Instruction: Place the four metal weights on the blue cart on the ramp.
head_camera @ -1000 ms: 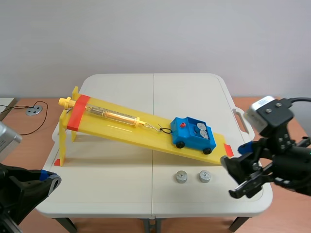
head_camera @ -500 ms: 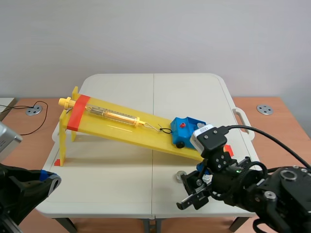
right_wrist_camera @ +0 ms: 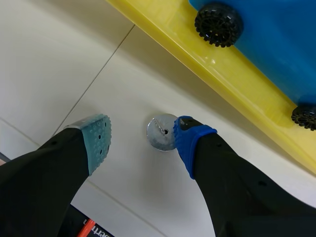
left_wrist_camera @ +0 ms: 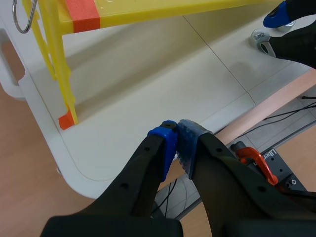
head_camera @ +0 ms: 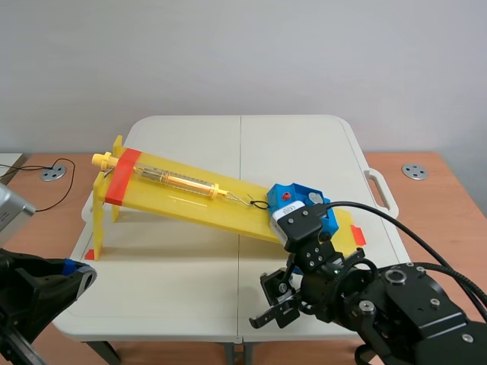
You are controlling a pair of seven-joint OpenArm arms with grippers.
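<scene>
metal weight inside wide right claw, hidden in scene view, left claw closed

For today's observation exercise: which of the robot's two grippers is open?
The right gripper: its fingers are spread, with a metal weight between them. The left gripper has its pads pressed together.

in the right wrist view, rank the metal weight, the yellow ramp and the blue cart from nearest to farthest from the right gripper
1. metal weight: between the open fingers of the right gripper, close by the blue-padded one.
2. yellow ramp: ahead of the fingers, beyond the weight.
3. blue cart: farthest, up on the ramp.
</scene>
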